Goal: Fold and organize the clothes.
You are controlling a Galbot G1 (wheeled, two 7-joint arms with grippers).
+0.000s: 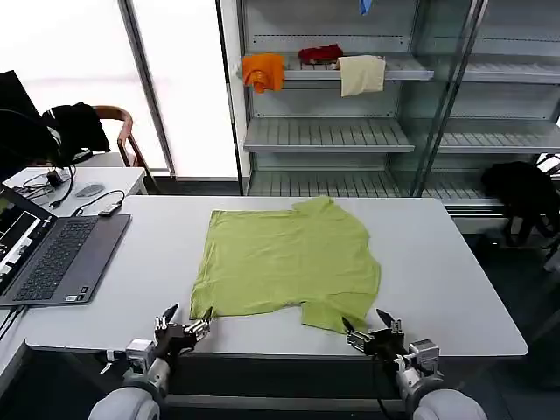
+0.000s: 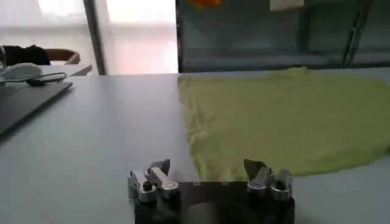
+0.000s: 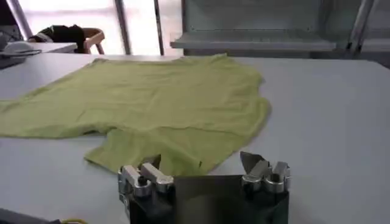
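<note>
White counter (image 1: pixel 437 289): I see the T-shirt (image 1: pixel 289 262) spread flat at its middle, one sleeve reaching toward the near edge. My left gripper (image 1: pixel 182 328) hovers at the near edge just beside the shirt's near-left corner, fingers spread and holding nothing. My right gripper (image 1: pixel 374 333) hovers at the near edge just beside the near sleeve, fingers likewise spread. A laptop (image 1: pixel 52 258) lies at the left edge. Behind the counter stand shelves (image 1: pixel 328 136) carrying orange, red and cream cloths.
</note>
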